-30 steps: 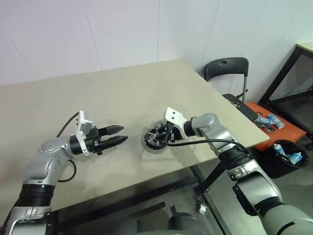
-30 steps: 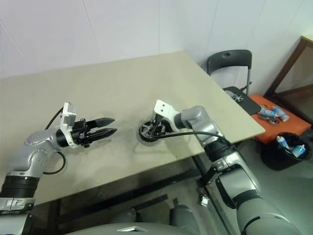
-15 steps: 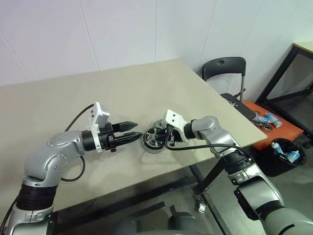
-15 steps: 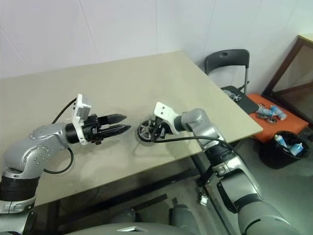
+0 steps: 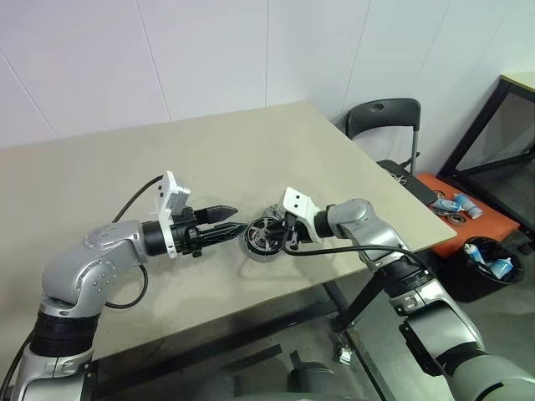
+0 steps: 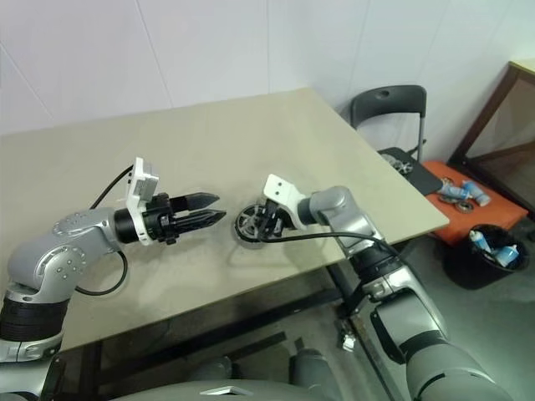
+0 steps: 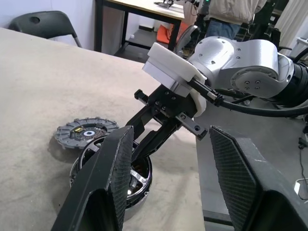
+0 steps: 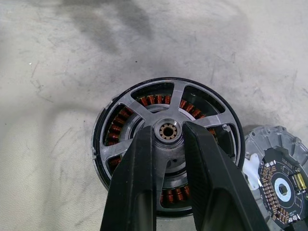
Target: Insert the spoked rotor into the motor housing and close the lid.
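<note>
The spoked rotor (image 8: pixel 168 137) is seated in the motor housing (image 8: pixel 103 144) on the table (image 5: pixel 100 167), its hub pinched by the right gripper (image 8: pixel 168 134). The left gripper (image 5: pixel 227 232) is held unclenched and empty, just left of the housing. A grey lid (image 7: pixel 85 132) lies beside the housing.

The left arm enters from the lower left of the head view, its forearm reaching toward the middle of the frame. The left claw (image 5: pixel 234 225) points level, its two black fingers parted. The right arm comes in from the lower right, and the right claw (image 8: pixel 168 134) angles downward, fingers pinched close together.
</note>
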`<control>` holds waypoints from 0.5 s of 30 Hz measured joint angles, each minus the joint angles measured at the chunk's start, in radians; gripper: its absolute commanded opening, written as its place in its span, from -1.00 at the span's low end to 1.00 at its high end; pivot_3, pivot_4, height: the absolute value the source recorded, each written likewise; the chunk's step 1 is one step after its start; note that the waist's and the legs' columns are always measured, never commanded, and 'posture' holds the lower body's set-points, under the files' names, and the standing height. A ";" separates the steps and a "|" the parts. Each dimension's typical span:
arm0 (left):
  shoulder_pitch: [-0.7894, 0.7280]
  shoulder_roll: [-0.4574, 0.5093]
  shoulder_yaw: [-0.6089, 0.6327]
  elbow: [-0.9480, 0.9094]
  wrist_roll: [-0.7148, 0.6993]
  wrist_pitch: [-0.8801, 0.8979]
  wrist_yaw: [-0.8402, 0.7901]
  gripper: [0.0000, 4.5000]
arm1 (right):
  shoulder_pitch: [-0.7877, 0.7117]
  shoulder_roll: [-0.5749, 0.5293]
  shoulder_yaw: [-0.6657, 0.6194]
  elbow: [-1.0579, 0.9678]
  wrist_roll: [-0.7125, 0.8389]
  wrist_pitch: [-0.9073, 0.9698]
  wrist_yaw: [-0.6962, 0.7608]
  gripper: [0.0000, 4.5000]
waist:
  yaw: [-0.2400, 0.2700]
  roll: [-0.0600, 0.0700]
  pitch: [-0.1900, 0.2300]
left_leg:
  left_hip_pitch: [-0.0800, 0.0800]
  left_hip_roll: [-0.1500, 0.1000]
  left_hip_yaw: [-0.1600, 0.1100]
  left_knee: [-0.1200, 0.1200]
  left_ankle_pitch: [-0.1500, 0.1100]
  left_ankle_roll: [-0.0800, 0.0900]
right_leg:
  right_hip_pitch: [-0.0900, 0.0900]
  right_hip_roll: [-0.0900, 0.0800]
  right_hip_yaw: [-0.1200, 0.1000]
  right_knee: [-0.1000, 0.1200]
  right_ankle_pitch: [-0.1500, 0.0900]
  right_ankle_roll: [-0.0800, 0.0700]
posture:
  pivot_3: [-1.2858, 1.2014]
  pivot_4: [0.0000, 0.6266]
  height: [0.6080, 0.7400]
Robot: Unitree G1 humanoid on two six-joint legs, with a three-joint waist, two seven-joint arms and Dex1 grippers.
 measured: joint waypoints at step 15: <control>0.003 0.004 0.000 0.035 0.021 -0.044 -0.024 0.18 | -0.013 0.041 -0.046 0.030 0.050 0.078 -0.038 -0.79 | 0.000 0.000 0.000 | 0.005 0.000 0.000 -0.001 0.000 0.000 | 0.004 0.000 0.000 0.000 -0.001 -0.002 | 0.03 -1.00 1.00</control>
